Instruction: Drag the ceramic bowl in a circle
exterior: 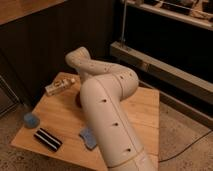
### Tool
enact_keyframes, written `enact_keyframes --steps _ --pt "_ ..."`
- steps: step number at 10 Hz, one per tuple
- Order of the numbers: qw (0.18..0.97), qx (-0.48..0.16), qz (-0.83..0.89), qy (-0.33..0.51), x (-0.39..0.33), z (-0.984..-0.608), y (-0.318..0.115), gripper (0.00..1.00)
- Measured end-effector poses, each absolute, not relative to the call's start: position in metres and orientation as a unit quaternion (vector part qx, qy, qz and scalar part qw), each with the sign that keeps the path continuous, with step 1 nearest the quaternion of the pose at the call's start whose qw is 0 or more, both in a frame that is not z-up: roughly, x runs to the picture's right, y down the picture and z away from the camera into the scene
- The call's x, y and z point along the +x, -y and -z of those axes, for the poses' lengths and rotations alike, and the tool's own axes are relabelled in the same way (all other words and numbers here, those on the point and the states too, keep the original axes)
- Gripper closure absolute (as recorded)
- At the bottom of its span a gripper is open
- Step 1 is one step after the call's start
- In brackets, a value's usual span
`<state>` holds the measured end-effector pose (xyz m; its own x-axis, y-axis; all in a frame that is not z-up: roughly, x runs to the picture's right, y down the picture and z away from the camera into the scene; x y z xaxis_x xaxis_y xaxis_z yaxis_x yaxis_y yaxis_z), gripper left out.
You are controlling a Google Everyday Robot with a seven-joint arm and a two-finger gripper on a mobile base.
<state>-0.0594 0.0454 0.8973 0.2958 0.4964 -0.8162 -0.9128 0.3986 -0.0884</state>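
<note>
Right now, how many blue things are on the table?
2: a round one near the left edge of the table, and a sponge at the front edge beside the arm. The arm may hide others; it also hides the hand, somewhere near the bowl.

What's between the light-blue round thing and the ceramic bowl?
Nothing: the camera view shows bare table between the light-blue round thing and the ceramic bowl. The gripper is hidden behind the arm, apparently by the bowl.
</note>
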Motion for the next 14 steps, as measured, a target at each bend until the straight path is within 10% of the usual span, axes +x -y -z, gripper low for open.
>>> enact_keyframes --steps 14 --pt "0.786 -0.376 -0.41 -0.27 -0.138 -0.827 -0.132 1.0"
